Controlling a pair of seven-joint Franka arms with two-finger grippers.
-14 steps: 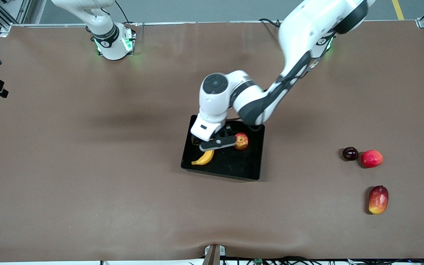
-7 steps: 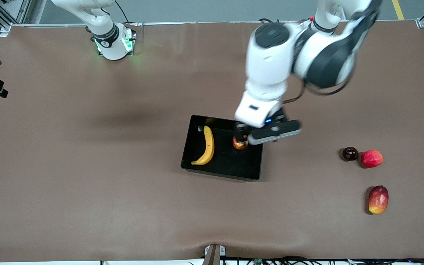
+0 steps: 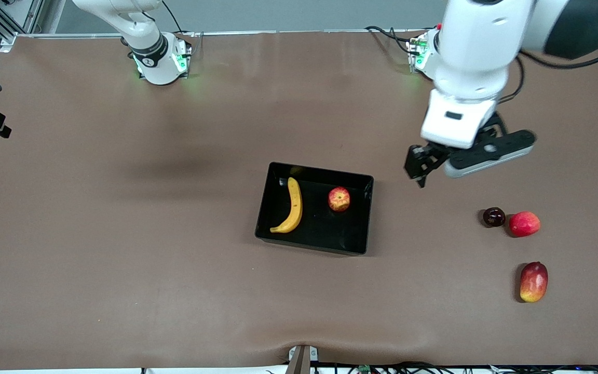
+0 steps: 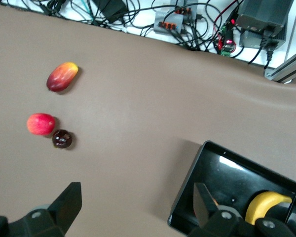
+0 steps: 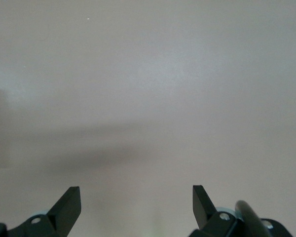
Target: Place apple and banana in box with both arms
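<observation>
The black box [image 3: 310, 245] stands mid-table. The yellow banana [image 3: 294, 205] lies in it toward the right arm's end. The red and yellow apple [image 3: 339, 199] sits in it beside the banana. My left gripper [image 3: 422, 166] is open and empty, up in the air over bare table between the box and the loose fruits. In the left wrist view, that gripper [image 4: 136, 205] is open over the cloth, with the box's corner [image 4: 190, 195] and the banana's end [image 4: 266, 205] showing. My right gripper [image 5: 136, 205] is open over bare table; it shows at the front view's left edge, and that arm waits.
Toward the left arm's end lie a dark round fruit [image 3: 493, 216], a pinkish-red round fruit [image 3: 524, 224] beside it, and a red-yellow mango [image 3: 533, 281] nearer the front camera. All three also show in the left wrist view, the mango [image 4: 62, 76] among them.
My left gripper has risen out of the box, where it was at the banana, and swung toward the left arm's end. The banana now lies uncovered. The apple has not moved.
</observation>
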